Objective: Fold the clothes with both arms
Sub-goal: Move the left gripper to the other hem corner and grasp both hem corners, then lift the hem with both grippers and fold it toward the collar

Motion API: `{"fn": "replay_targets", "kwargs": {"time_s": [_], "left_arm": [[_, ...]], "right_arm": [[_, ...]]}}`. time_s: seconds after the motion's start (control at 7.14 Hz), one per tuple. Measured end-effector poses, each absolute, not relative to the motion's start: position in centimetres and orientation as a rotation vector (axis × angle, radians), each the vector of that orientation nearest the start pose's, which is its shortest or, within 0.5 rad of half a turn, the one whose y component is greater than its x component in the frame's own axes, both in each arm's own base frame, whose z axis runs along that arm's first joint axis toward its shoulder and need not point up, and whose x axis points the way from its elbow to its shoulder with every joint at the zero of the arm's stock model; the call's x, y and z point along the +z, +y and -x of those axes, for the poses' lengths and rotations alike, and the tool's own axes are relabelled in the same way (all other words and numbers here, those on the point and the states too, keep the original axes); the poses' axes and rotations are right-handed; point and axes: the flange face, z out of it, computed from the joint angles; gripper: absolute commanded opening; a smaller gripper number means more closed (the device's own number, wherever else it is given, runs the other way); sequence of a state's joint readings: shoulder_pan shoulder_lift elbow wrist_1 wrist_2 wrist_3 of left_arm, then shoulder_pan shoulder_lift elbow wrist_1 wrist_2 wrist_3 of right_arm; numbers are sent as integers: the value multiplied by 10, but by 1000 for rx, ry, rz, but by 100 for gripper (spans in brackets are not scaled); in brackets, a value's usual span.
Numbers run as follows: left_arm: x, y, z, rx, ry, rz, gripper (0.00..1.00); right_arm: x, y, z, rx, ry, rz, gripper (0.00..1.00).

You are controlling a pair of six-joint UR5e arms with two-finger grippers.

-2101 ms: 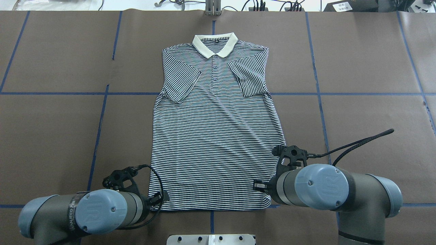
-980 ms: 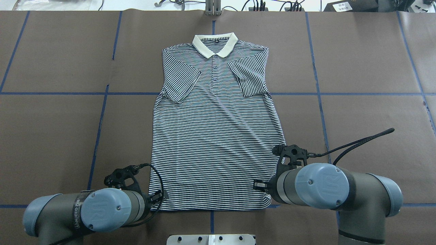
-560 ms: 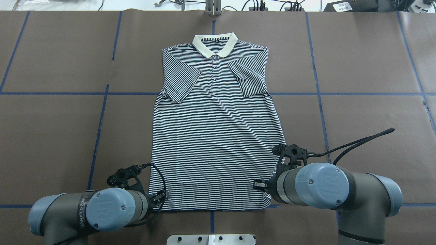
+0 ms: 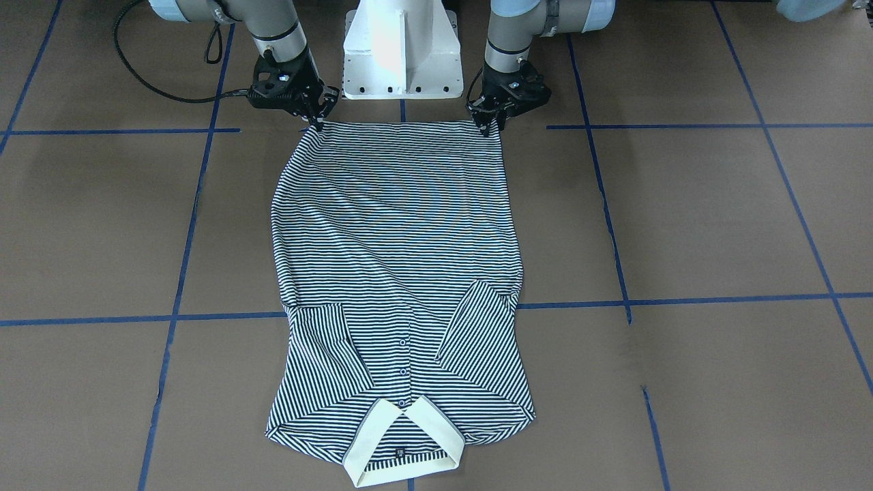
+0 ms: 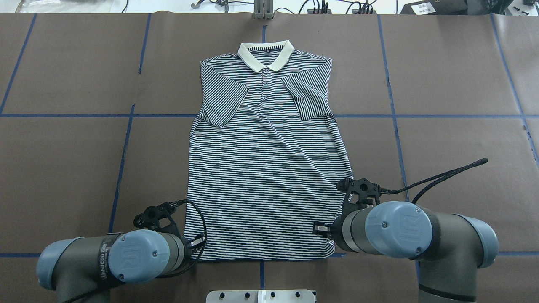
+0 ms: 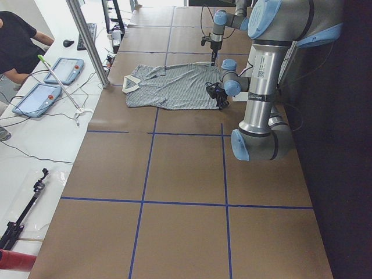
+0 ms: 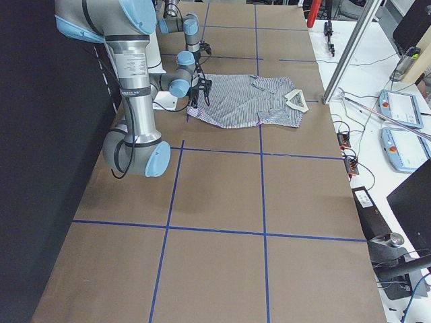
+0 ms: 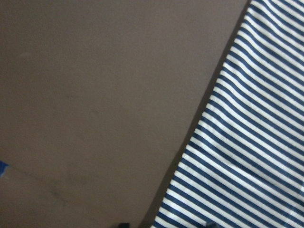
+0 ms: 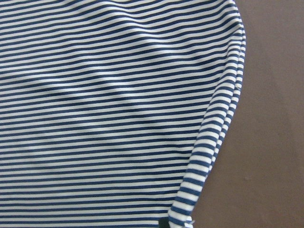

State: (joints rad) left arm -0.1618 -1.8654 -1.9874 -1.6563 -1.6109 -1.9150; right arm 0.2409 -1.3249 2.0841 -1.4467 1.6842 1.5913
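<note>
**Overhead exterior: striped shirt flat on the worktop, a claw at each hem corner**

The shirt (image 5: 267,168) lies face up in the middle of the worktop (image 5: 442,75), which is covered in matte brown paper crossed by a grid of thin blue tape (image 5: 84,115). It is a soft knit with fine navy-and-white stripes. The plain cream collar (image 5: 265,54) points to 12 o'clock and the straight hem to 6 o'clock. Both short sleeves are folded inward as slanted flaps, one (image 5: 221,107) at 10 o'clock and the other (image 5: 309,99) at 2 o'clock of the chest. A row of small round buttons (image 5: 265,97) runs down from the collar. The cloth lies mostly smooth, with shallow ripples across the body.

The left claw (image 4: 487,125) is at the hem corner at 7 o'clock. Its wrist view shows two dark fingertips set wide apart, with the shirt's edge running between them over bare paper.

The right claw (image 4: 318,120) is at the hem corner at 5 o'clock. Its tips are drawn narrow and pinch the shirt's rolled side edge, and the cloth there gathers to a point.

Both arms are grey tubes with rounded light-blue caps, the left (image 5: 84,265) and the right (image 5: 442,235), and each trails a black cable.
</note>
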Motion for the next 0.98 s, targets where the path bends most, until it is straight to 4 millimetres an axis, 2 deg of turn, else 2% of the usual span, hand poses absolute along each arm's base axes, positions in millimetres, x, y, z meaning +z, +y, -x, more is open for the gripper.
{"fn": "replay_targets", "kwargs": {"time_s": [0.56, 0.98], "left_arm": [[292, -221, -525, -453, 820, 111, 0], [258, -213, -491, -377, 847, 83, 0]], "right_arm": [[287, -244, 480, 193, -899, 10, 0], [272, -237, 454, 171, -939, 58, 0]]}}
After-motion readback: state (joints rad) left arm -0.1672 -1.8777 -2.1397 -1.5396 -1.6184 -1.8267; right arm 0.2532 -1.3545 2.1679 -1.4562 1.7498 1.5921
